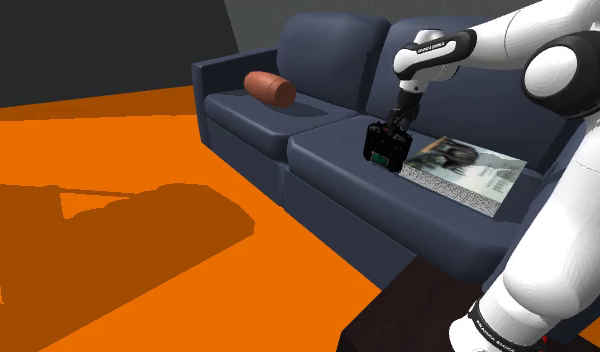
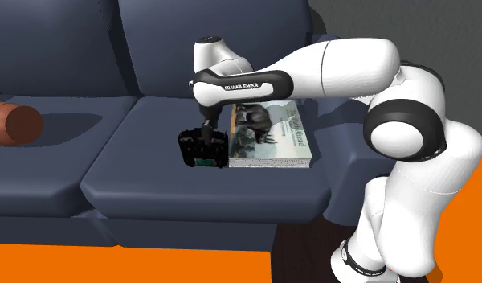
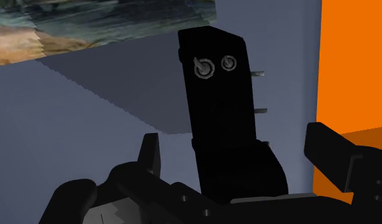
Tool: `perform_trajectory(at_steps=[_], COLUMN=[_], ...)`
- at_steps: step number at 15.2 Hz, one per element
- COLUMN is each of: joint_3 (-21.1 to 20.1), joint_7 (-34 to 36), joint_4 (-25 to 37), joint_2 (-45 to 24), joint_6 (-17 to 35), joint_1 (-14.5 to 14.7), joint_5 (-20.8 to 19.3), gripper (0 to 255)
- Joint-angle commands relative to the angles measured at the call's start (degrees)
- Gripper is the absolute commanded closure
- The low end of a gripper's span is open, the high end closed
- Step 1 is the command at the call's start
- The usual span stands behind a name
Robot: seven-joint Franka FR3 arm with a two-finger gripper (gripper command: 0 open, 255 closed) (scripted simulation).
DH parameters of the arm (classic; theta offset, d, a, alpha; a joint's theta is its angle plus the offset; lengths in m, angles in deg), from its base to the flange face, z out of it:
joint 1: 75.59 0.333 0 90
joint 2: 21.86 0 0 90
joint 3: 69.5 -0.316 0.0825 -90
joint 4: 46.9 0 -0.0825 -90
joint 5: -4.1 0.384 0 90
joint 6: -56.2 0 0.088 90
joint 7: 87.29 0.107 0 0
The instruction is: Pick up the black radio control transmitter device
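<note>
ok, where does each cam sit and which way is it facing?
Shoulder: beside the stand, looking down across the sofa; white arm reaches in from its right.
Second exterior: in front of the sofa, facing its backrest; arm comes from its right.
Wrist: rides the gripper, looking past open fingers at the black transmitter.
Shared: all show the transmitter; both exteriors show the book and brown cushion.
</note>
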Motion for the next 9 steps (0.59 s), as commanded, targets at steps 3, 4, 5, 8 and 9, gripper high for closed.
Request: perform_trajectory(at_steps=[3, 4, 5, 8, 9], joint_3=[0.0, 0.0, -0.1, -0.1, -0.1], joint_7=[-0.3, -0.3, -0.2, -0.2, -0.2], joint_4=[-1.9, -1.9, -1.8, -1.7, -1.7], joint_2=[-0.7, -0.7, -0.7, -0.7, -0.7], joint_6=[2.5, 2.5, 2.4, 2.4, 2.4], joint_1=[0.0, 0.0, 0.0, 0.0, 0.0], joint_5=[0.4, 0.4, 0.4, 0.4, 0.4], gripper=[0, 0, 255, 255, 255])
